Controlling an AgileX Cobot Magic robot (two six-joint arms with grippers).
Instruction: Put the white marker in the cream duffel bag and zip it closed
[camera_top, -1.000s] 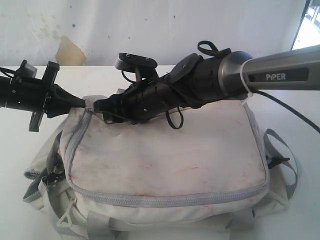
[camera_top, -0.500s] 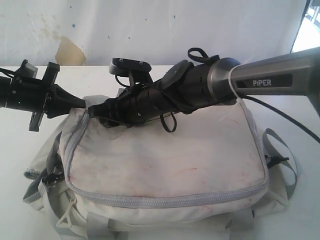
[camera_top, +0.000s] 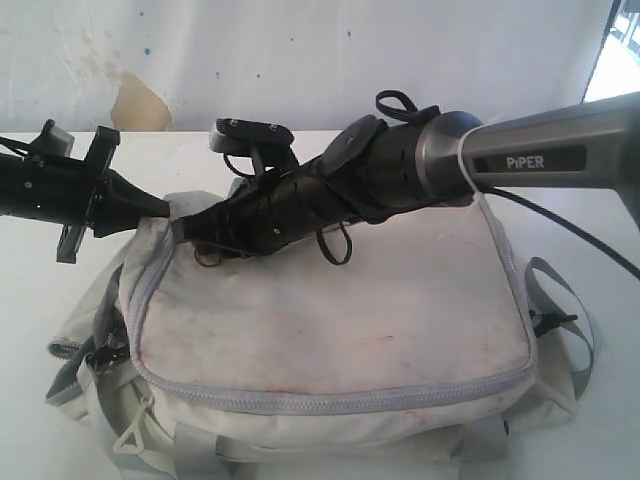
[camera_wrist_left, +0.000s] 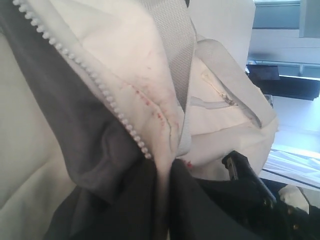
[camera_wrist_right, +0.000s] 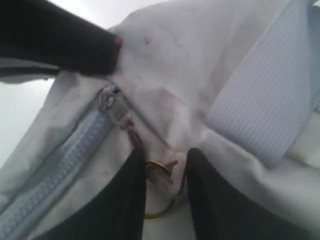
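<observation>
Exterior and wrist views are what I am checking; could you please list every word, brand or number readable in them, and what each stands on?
"PiPER": white lettering on the grey link of the right arm, exterior view.
Nothing else: the cream duffel bag shows no legible print or label in any view.

The cream duffel bag (camera_top: 330, 320) is pretty grubby: faint red smudges all over, pale grey zipper (camera_top: 340, 400), grey straps (camera_top: 560, 290). Left arm (camera_top: 50, 185) is black. Right arm (camera_top: 300, 200) is black, then metallic grey with white PiPER lettering. White wall (camera_top: 350, 50) has a tan patch (camera_top: 140, 105) upper left.
</observation>
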